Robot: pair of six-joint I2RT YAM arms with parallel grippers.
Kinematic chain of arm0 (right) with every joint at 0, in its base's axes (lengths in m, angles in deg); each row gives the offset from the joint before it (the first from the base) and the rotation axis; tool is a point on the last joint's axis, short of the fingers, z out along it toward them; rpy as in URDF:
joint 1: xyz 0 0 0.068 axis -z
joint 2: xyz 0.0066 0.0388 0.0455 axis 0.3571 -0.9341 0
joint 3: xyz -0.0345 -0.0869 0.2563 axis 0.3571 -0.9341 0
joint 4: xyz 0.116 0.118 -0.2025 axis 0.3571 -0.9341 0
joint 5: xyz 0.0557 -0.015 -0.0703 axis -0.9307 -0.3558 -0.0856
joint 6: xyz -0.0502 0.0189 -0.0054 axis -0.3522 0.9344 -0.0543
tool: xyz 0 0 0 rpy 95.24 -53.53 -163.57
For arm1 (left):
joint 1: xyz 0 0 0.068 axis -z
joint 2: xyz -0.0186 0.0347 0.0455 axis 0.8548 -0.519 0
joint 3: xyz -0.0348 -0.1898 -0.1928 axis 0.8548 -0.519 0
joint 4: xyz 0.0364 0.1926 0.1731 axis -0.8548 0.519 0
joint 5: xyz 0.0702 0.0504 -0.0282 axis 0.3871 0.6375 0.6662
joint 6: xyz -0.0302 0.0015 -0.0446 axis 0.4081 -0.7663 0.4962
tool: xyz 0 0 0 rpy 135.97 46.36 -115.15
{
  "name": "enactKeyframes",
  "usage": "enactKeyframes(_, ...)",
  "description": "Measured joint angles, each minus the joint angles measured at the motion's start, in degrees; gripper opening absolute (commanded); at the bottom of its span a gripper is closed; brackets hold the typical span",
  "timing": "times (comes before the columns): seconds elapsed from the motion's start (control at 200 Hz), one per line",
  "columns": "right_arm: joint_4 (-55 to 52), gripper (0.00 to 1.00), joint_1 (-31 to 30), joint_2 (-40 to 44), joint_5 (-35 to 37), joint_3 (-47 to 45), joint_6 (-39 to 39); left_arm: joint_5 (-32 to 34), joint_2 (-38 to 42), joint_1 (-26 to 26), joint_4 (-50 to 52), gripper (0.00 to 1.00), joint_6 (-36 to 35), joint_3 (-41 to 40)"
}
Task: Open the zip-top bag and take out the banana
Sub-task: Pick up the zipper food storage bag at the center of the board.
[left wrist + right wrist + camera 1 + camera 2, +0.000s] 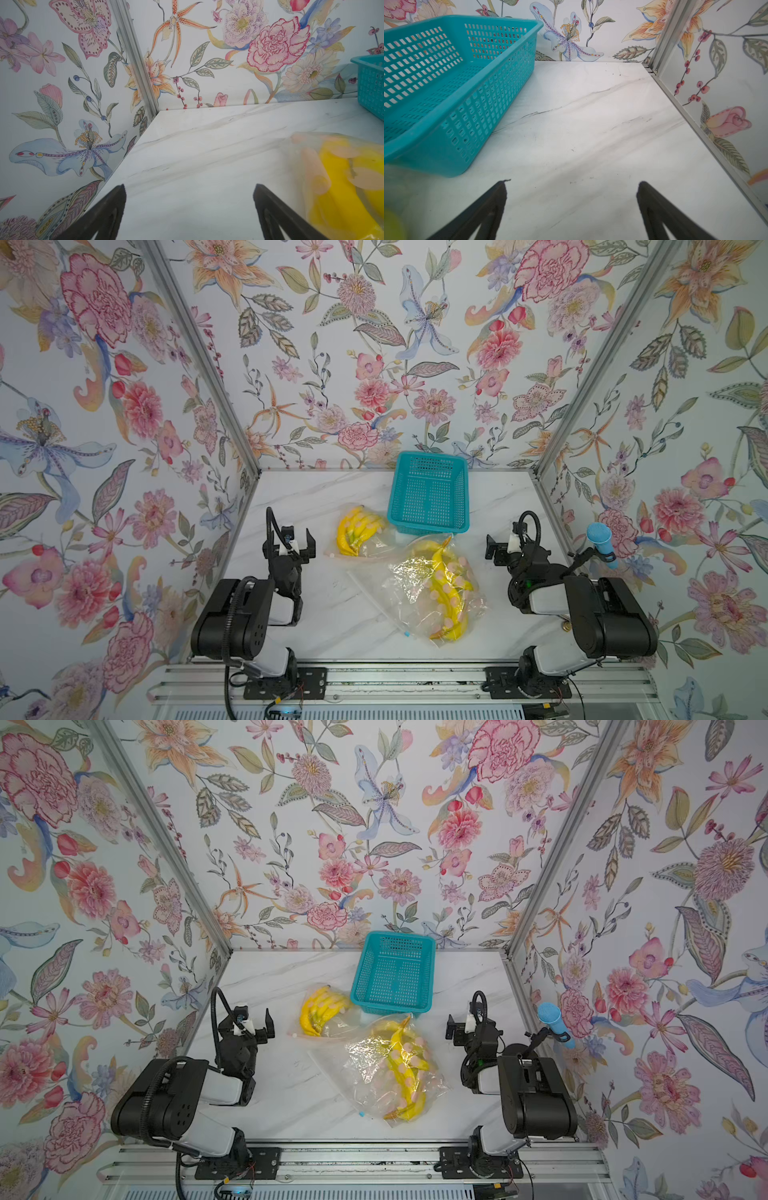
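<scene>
Both grippers have jaws wide apart and empty: our left gripper (189, 187) hovers over marble tabletop (207, 145) beside a smaller bag of bananas (342, 187), our right gripper (572, 182) near the teal basket (477, 116). Between the arms lies the dotted zip-top bag (411, 580) holding its banana bunch (444, 593), touched by neither. We judge the film light, limp, slippery; we would pinch its flat empty edge (384, 610), sparing the soft fruit.

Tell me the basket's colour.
The basket is teal; the right wrist view shows it best.
</scene>
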Motion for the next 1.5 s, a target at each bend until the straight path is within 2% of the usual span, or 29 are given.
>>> enactKeyframes(1.376,0.0,1.0,0.02,0.0,-0.98,0.0,0.39,0.24,0.02,0.0,0.07,0.99,0.0,0.0)
enactKeyframes(1.501,-5.53,1.0,-0.39,1.7,-0.7,2.38,0.2,2.75,3.19,0.04,5.62,0.99,0.39,0.92)
